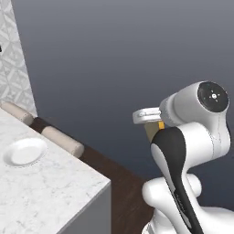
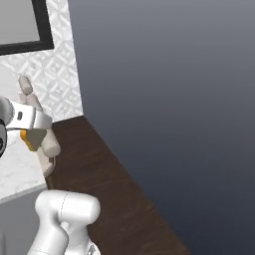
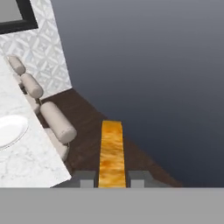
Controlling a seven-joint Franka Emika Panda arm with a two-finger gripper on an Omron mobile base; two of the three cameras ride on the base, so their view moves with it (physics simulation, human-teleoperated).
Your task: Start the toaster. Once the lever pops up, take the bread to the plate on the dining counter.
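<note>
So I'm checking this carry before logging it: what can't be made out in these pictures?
- Bread: hand view shows it edge-on between the jaws, faces unseen; in the left base view the arm covers part of it.
- Gripper: hand view's bottom edge cuts off all but the tips.
- Plate: hand view's left edge cuts it.
- Dining counter: runs off the left base view.

Evenly, softly lit rendering, without glare or hard shadows. Mild sheen on the white arm (image 1: 192, 137) at three o'clock. Backdrop grading from grey above to near-black below. Slight pixel softness, no edge distortion.
</note>
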